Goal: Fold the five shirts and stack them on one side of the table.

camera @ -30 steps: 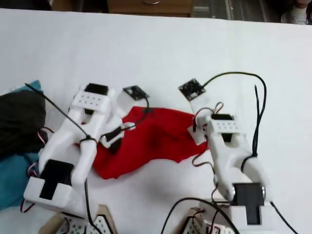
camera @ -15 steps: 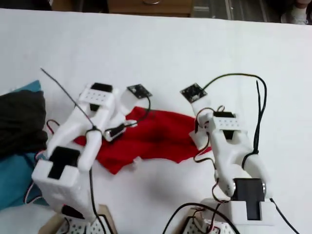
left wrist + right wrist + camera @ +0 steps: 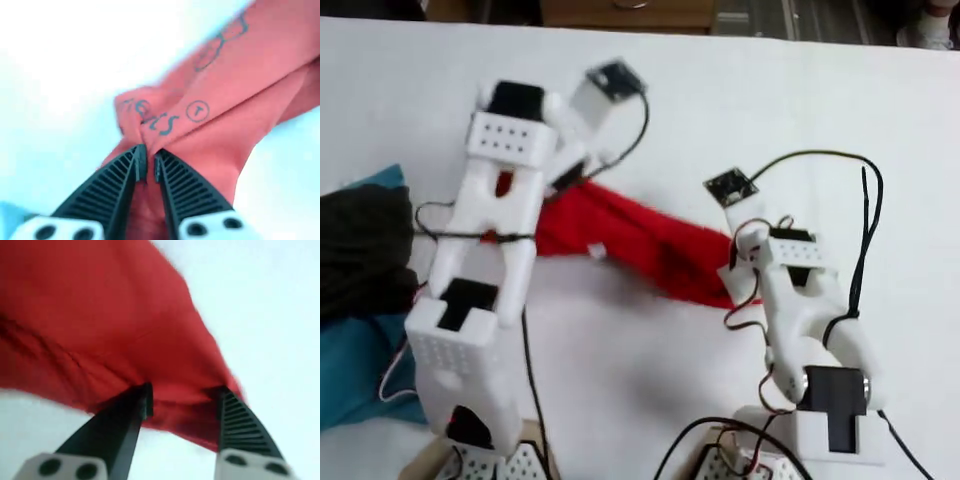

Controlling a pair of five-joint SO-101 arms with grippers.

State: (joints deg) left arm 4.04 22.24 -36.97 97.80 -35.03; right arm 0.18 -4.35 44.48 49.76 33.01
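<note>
Red shirt (image 3: pixel 640 245): mid-counter, drawn into long crumpled band between two arms, not yet folded.
Left hand (image 3: pixel 146 155): fingers nearly closed, pinching bunched printed edge at shirt's far end.
Right hand (image 3: pixel 182 395): fingers wide, straddling shirt's near edge, not clamped.
Dark shirt (image 3: pixel 360 250) atop teal shirt (image 3: pixel 350 370) at left edge of counter (image 3: pixel 720 100); likely the stack.
Step, as judged: spreading red shirt flat before folding.
Next move calls for right hand gripping hem, then laying cloth smooth.
</note>
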